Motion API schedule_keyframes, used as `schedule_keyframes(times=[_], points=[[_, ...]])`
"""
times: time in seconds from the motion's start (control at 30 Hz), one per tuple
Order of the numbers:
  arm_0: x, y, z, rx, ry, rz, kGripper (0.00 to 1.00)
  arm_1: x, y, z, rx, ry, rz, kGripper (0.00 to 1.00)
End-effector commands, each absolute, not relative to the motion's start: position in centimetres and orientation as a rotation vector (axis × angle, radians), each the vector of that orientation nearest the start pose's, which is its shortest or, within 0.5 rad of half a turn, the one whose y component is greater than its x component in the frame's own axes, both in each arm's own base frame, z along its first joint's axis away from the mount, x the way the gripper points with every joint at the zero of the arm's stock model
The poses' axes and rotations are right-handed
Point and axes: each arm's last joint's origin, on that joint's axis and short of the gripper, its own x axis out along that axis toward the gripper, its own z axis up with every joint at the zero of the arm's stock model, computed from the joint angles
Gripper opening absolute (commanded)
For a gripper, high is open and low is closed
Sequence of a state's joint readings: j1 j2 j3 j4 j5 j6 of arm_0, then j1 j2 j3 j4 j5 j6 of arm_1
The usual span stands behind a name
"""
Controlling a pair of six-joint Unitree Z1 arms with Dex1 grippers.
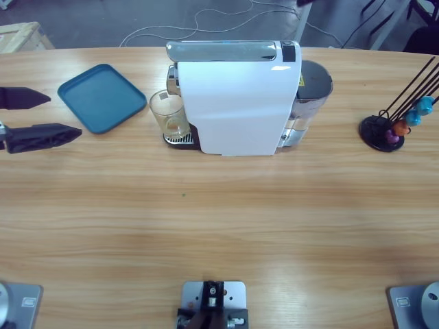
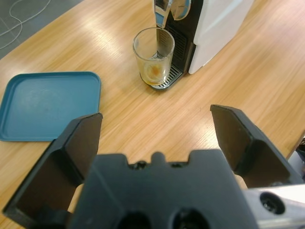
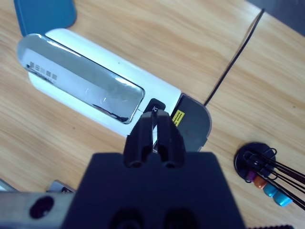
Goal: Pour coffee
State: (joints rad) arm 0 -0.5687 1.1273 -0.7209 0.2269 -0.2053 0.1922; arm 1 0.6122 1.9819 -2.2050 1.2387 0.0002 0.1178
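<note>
A clear glass (image 1: 169, 114) stands on the drip grille of the white coffee machine (image 1: 236, 106), under its spout. A shallow tan layer of coffee (image 2: 153, 76) lies in the bottom of the glass (image 2: 153, 55). My left gripper (image 1: 65, 115) comes in from the table's left edge, open and holding nothing, well short of the glass. In the left wrist view its jaws stand wide apart around bare table (image 2: 157, 119). My right gripper (image 3: 155, 117) is shut, hanging above the machine's top (image 3: 95, 90), its tips over the black button beside the chrome lever. Only the dark tip of the right gripper shows at the top edge of the high view.
A teal tray (image 1: 99, 97) lies left of the machine, between my left gripper and the glass. A black capsule stand (image 1: 387, 130) with coloured capsules sits at the right. The machine's grey water tank (image 1: 312, 86) is at its right end. Bare wooden table (image 1: 219, 226) stretches in front.
</note>
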Motion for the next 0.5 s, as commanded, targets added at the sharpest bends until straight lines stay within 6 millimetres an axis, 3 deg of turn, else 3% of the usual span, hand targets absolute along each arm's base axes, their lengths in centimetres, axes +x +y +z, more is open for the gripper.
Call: schedule_keyframes(times=[0.03,0.5], points=[[14.1,-10.3,30.3,0.318,0.617,-0.796,0.982,35.6,24.8,38.6,-0.228,1.117,0.491,0.000],[14.0,-10.2,29.8,0.340,0.622,-0.780,0.982,35.8,25.0,37.4,-0.314,1.133,0.445,0.000]])
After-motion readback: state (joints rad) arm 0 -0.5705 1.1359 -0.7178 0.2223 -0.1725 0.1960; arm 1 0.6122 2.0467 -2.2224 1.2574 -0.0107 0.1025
